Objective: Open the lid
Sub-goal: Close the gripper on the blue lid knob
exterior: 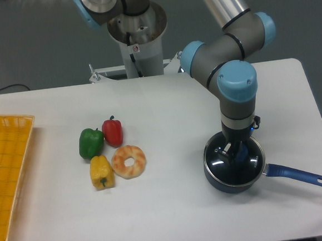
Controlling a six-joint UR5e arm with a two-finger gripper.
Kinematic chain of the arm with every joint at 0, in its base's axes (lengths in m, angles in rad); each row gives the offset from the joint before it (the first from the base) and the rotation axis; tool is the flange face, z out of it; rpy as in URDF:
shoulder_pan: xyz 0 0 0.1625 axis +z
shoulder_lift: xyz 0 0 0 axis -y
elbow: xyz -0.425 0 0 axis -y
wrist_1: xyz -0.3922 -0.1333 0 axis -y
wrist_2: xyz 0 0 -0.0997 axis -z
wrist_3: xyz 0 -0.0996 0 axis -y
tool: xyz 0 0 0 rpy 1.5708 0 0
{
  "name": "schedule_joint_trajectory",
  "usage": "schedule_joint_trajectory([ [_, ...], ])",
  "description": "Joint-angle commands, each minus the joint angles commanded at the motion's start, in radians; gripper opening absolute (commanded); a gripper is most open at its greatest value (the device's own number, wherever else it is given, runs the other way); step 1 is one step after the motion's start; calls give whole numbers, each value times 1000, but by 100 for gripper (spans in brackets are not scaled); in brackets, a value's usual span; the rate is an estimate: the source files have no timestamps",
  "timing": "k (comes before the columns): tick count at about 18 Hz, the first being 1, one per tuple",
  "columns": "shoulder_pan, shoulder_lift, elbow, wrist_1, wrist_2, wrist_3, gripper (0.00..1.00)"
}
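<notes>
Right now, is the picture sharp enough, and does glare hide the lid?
Fixed camera view: slightly soft overall, evenly lit, faint shadows. The lid shows small pale reflections, no strong glare; the gripper over its knob is dark and small, so its state is unclear.
</notes>
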Motion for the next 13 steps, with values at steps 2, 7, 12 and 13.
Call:
schedule_joint_trajectory([
  [2,2,3,2,-3,2,0,53],
  [7,0,12,3,-8,6,2,53],
  [12,-2,18,3,-11,9,2,53],
  [13,-2,18,3,-20,11,3,53],
])
